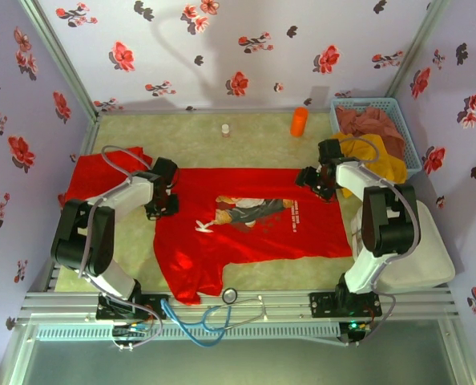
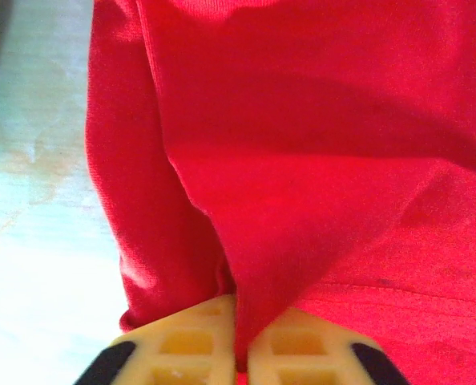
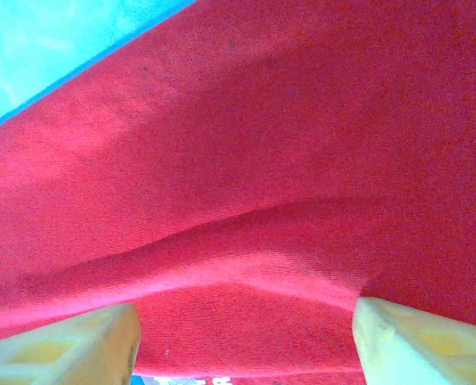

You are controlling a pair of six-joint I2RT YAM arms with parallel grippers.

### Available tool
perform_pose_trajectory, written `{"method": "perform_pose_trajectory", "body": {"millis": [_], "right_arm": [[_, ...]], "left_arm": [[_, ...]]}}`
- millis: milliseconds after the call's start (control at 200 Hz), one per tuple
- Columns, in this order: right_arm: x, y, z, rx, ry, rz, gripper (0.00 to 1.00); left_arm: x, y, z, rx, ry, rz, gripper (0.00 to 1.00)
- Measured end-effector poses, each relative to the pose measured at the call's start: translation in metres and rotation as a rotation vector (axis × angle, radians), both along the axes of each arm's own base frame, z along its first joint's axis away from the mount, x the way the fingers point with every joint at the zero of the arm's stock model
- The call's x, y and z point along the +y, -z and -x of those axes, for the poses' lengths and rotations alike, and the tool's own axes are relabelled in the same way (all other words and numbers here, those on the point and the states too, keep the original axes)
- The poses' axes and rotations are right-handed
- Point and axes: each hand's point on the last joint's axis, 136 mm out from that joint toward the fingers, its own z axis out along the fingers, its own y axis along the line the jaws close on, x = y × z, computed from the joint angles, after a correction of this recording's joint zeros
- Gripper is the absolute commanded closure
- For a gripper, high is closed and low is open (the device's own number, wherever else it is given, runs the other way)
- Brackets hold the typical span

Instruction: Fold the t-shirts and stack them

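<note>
A bright red t-shirt [image 1: 254, 237] with a small picture and white lettering lies spread across the middle of the table. A second red t-shirt [image 1: 102, 172] lies at the left, partly under my left arm. My left gripper [image 1: 162, 204] sits at the printed shirt's left edge. In the left wrist view this gripper [image 2: 242, 313] is shut on a pinched fold of the red cloth [image 2: 302, 160]. My right gripper [image 1: 312, 180] is at the shirt's far right corner. Its yellow fingers [image 3: 70, 349] stand wide apart, open, over a raised ridge of red cloth [image 3: 246, 241].
A blue basket [image 1: 366, 102] at the back right holds brownish and yellow clothes. An orange cup [image 1: 300, 122] and a small white bottle [image 1: 225, 129] stand near the back wall. A blue stethoscope [image 1: 210, 317] lies along the front rail. A white block [image 1: 434, 257] sits at the right.
</note>
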Motion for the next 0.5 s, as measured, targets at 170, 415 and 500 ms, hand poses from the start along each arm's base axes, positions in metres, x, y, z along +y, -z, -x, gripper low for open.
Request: {"method": "perform_pose_trajectory", "body": {"millis": [170,415,500], "right_arm": [[0.000,0.001,0.000,0.002,0.000,0.000,0.30],[0.000,0.004,0.001,0.010,0.000,0.001,0.29],[0.000,0.004,0.001,0.012,0.000,0.001,0.30]], "left_arm": [[0.000,-0.006,0.006,0.019,-0.041,0.017,1.00],[-0.009,-0.032,0.020,-0.001,-0.162,0.106,1.00],[-0.012,-0.040,0.025,-0.011,-0.191,0.129,1.00]]}}
